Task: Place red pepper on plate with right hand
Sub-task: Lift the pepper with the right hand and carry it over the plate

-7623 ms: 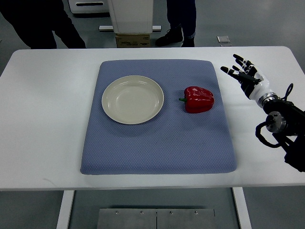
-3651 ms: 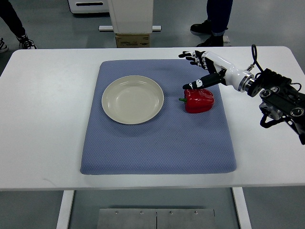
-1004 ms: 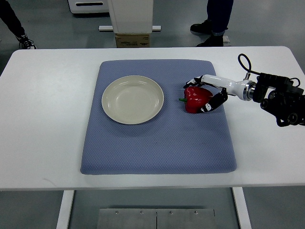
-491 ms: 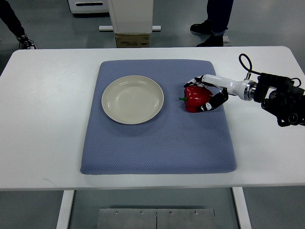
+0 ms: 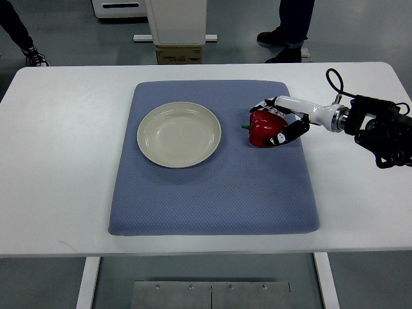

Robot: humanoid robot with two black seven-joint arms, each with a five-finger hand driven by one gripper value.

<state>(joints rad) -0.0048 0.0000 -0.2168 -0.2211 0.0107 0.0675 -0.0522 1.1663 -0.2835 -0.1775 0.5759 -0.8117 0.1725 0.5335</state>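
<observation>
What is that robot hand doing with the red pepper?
The robot's right hand has reached in from the right side and wrapped its fingers around the red pepper. The pepper is on the blue mat, to the right of the plate. The plate is empty, so the pepper is not on it yet. The robot's other hand does not show. At the far edge of the picture you can see the legs and shoes of people standing behind the white table.

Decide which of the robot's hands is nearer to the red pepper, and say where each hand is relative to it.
Right. The right hand is wrapped around the red pepper from its right side, fingers curled on it, over the blue mat. The left hand is not in view.
</observation>
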